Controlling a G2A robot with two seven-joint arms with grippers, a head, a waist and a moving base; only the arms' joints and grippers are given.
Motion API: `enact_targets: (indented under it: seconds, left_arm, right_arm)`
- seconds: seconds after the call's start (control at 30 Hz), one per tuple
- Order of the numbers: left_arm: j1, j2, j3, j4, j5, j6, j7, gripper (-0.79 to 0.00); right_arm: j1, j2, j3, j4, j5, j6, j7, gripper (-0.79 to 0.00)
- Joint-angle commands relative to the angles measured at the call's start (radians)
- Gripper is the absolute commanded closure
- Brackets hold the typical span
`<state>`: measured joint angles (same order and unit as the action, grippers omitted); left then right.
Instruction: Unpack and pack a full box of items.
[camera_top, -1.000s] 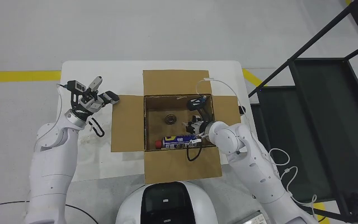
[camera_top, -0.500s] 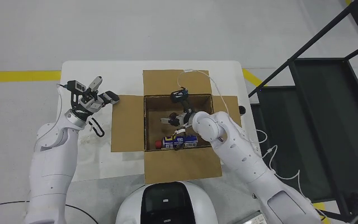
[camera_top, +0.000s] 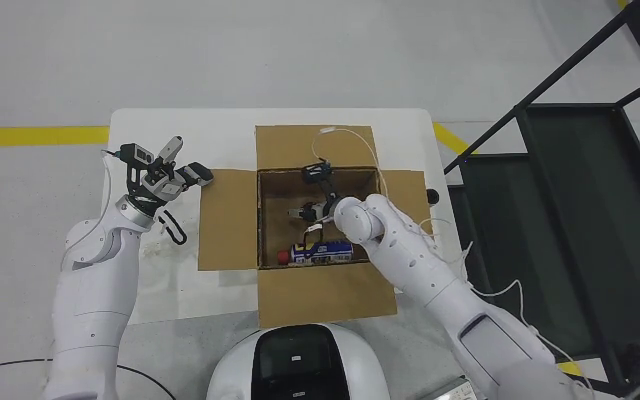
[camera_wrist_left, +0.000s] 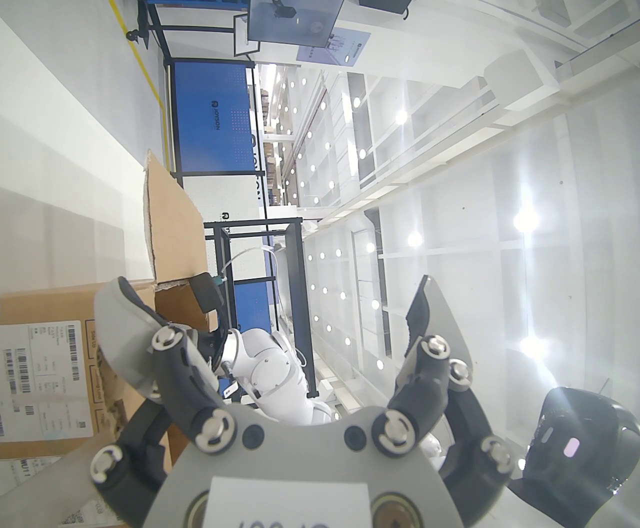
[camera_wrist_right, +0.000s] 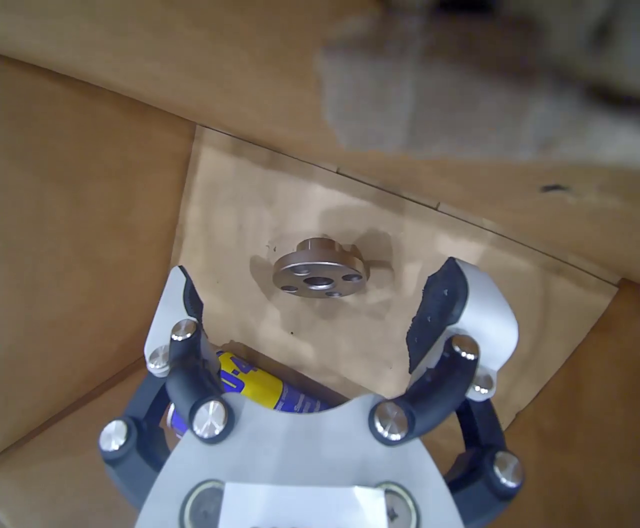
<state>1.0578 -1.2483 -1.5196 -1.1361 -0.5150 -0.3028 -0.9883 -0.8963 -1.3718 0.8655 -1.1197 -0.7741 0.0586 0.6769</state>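
1. The left claw (camera_top: 186, 162) is held up over the left part of the bench (camera_top: 160, 130), just beside the left side of the box (camera_top: 228, 220). Its jaws are spread wide and hold nothing. It is well apart from the work, and I judge it best parked there, out of the lifting path
2. The box stands in the middle of the bench, its top opened out flat on all four sides. On its floor near the middle lies a round metal flange (camera_wrist_right: 320, 280), hub side down, with its flat face on top. A spray can (camera_top: 320, 252) lies on its side along the near wall
3. The right claw (camera_wrist_right: 315, 267) is down inside the box, jaws open and empty. The flange sits between and just beyond its fingertips, and the can is just beside one finger
4. The step in hand looks like picking the flange to unpack it. The disc is low and thin, so the fingertips probably need to come almost down to the cardboard. They should straddle the rim evenly before closing, or the part may tip or skid towards the wall
5. Closing slowly and lifting straight up should keep the finger on the can's side from nudging it
6. A white cable (camera_top: 350, 135) loops over the far side of the box and could snag there as the arm comes out, so watch it
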Motion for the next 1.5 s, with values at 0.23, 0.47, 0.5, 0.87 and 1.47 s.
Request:
enact_targets:
  seconds: [0.23,0.47,0.5,0.87,1.47]
  left_arm:
    - [0.0,0.0,0.0,0.0,0.0,0.0,0.0,-0.785]
    - [0.0,0.0,0.0,0.0,0.0,0.0,0.0,-0.785]
    - [0.0,0.0,0.0,0.0,0.0,0.0,0.0,-0.785]
    - [0.0,0.0,0.0,0.0,0.0,0.0,0.0,-0.785]
    - [0.0,0.0,0.0,0.0,0.0,0.0,0.0,-0.785]
  right_arm:
    - [0.017,-0.018,-0.037,0.04,-0.026,-0.021,-0.017,-0.188]
    - [-0.017,-0.015,-0.032,-0.006,-0.063,-0.012,-0.048,0.0]
    - [-0.027,-0.012,-0.027,-0.023,-0.074,-0.01,-0.053,0.0]
    - [-0.226,0.048,0.096,-0.356,-0.205,-0.004,-0.011,0.0]
    - [-0.211,0.065,0.186,-0.306,-0.015,-0.238,0.078,-0.785]
